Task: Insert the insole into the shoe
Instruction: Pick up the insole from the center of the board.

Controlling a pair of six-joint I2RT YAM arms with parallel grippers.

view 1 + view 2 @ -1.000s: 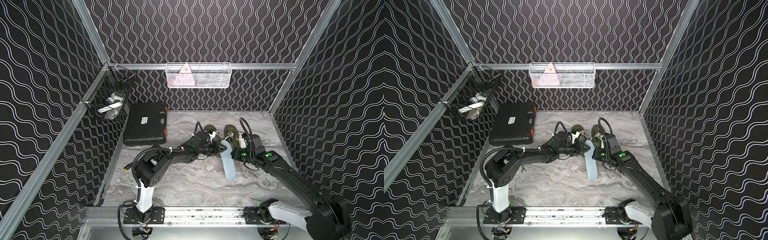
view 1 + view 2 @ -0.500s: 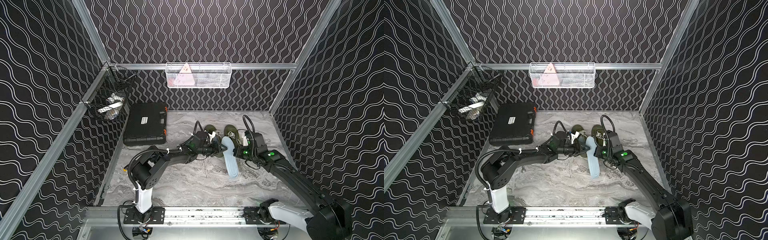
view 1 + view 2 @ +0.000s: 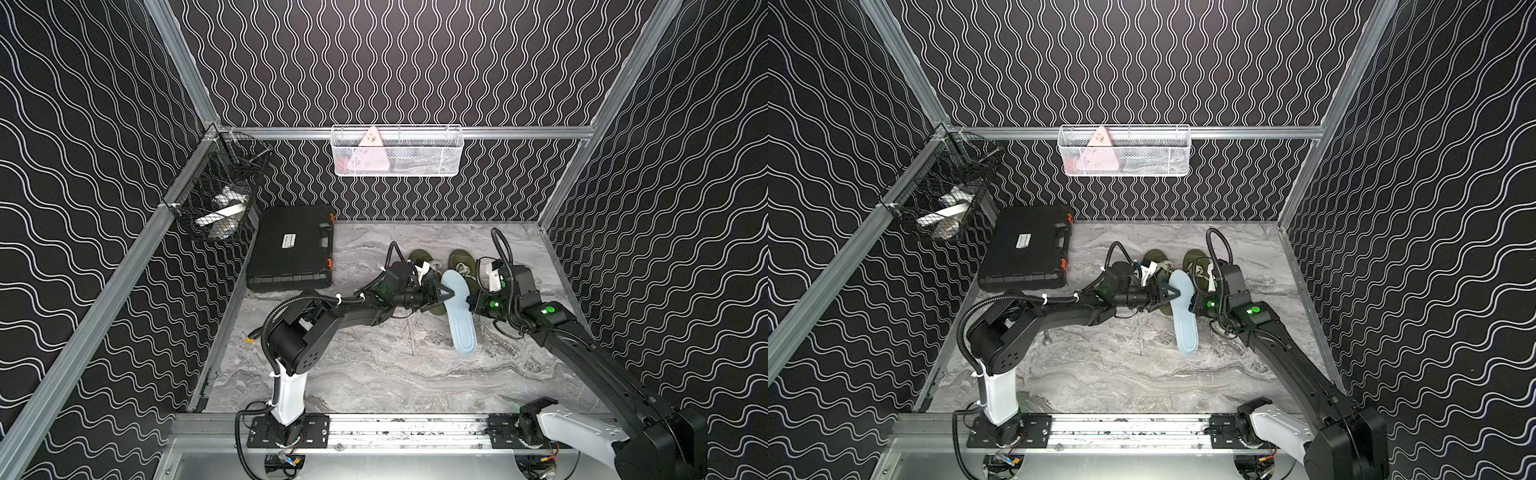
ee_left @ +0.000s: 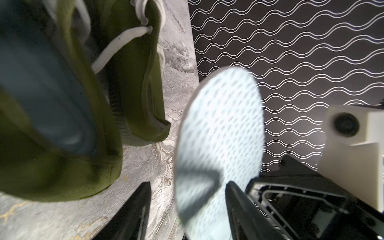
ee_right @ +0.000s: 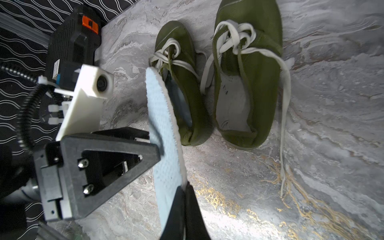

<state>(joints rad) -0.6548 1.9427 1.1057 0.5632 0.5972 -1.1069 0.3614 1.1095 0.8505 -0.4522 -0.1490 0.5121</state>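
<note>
Right jaws are clamped on the edge of the insole [image 5: 164,128], left jaws sit spread around its rounded end, not pinching. Insole's held tilted in the air, tip just beside the nearer green shoe [image 5: 176,35]. My worry: with only one pinch on it, it could twist or flop, snag the laces [image 5: 180,63], or just shove the unheld shoe across the tabletop [image 5: 259,197].

Left wrist view: nearer olive shoe [image 4: 41,176] blurred and cut by the frame edge. Insole [image 4: 220,124] partly out of frame. Both top views: black wire basket [image 3: 195,228] contents too small to identify.
</note>
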